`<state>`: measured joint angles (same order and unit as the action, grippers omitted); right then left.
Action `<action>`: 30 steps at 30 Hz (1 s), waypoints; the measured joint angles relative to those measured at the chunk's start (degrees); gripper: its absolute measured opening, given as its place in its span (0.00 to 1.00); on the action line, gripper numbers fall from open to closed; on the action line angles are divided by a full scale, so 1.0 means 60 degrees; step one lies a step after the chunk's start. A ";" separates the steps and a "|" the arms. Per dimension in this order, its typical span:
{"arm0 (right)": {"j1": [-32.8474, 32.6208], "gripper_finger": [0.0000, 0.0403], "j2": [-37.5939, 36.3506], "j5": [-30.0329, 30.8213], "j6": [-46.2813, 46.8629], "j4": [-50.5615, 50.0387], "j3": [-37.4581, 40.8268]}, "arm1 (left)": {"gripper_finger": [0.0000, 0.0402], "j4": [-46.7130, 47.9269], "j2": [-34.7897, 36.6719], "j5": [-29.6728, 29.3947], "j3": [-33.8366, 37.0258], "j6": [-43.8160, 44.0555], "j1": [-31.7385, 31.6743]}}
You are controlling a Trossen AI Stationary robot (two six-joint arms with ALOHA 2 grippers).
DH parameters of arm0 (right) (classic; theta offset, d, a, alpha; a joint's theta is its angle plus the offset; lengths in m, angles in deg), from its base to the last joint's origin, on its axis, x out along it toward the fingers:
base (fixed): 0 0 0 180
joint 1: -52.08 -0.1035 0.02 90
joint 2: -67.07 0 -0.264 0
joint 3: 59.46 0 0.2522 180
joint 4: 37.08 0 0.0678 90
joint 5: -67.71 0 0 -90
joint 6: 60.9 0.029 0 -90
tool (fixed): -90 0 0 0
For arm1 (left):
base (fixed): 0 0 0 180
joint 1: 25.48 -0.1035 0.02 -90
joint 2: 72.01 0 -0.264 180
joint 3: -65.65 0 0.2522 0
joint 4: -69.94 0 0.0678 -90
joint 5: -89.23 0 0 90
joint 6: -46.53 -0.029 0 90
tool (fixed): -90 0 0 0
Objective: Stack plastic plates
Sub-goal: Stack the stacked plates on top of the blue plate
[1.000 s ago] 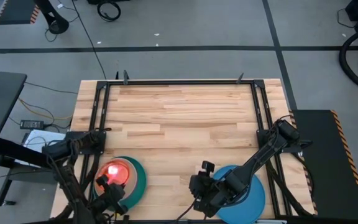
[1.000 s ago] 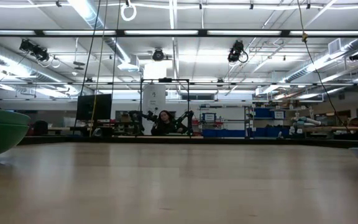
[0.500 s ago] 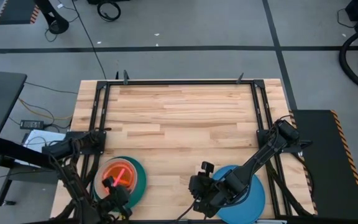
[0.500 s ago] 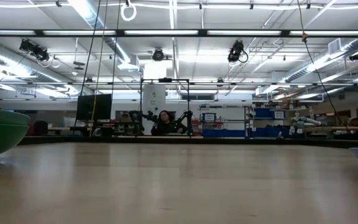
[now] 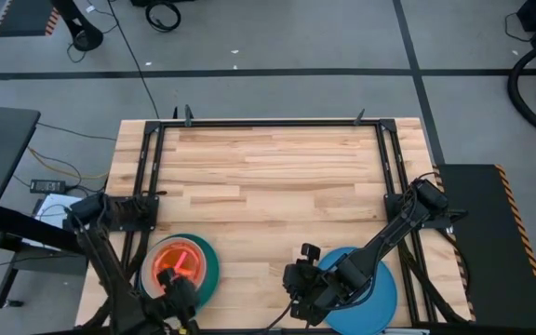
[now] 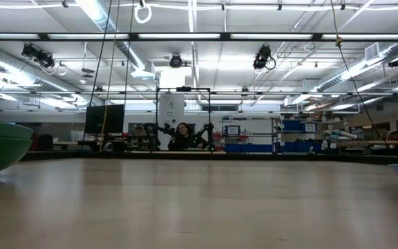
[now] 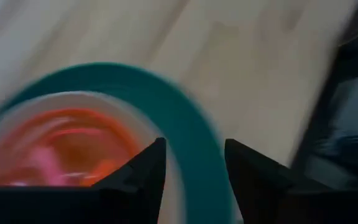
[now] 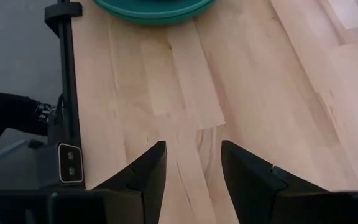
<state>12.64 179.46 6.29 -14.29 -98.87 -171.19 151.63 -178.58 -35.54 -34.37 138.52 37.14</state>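
Left hand (image 5: 179,296): we record it at the near edge of the tabletop (image 5: 268,177), over the near rim of the left-side stack, fingers (image 7: 135,180) parted with nothing between them. One second ago it sat over the middle of that stack, covering a pink-glowing disc; it has since drawn back toward the near edge, and the stack's top now shows uncovered. Stack, left: teal plate (image 5: 205,265) lowest, a pale plate rim above it, an orange-red plate (image 5: 175,265) above that, and a translucent pink item at the centre; we cannot tell how many small plates lie there. We judge the last piece released and seated, so the left stack looks finished. Right hand (image 5: 298,284): well above the tabletop just beside the blue plate (image 5: 380,293), fingers (image 8: 148,171) apart and empty, position unchanged across the second. Blue plate: near right corner, well apart from the teal stack. We judge merging these two groups to be what remains, if anything does.
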 joint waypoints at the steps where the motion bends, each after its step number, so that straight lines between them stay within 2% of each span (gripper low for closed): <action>1: 0.0000 0.40 0.0000 0.0030 -0.0015 0.0004 0.0000 | 0.43 -0.0386 -0.0018 0.0016 0.0000 -0.0091 -0.0046; 6: 0.0004 0.40 0.0000 0.0306 -0.0025 -0.0007 0.0000 | 0.43 -0.2422 -0.0564 0.0388 0.0018 -0.1430 -0.0446; 8: 0.0004 0.40 0.0000 0.0225 -0.0017 -0.0013 -0.0004 | 0.43 -0.2299 -0.0708 0.0622 0.0021 -0.1565 -0.0583; 12: -0.0091 0.40 0.0000 -0.0003 -0.0012 -0.0010 -0.0004 | 0.43 -0.1335 -0.1070 0.0750 0.0047 -0.0929 -0.0784; 19: -0.0332 0.40 0.0000 0.0048 -0.0011 -0.0011 -0.0004 | 0.43 -0.2296 -0.1465 0.0782 0.0026 -0.1495 -0.1177; 30: -0.0495 0.40 -0.0004 0.0047 0.0059 -0.0007 -0.0004 | 0.43 -0.1786 -0.1686 0.1457 0.0002 -0.0989 -0.1748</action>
<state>9.67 179.44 6.57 -13.94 -98.91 -171.21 140.92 -188.69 -26.79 -34.36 132.59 26.65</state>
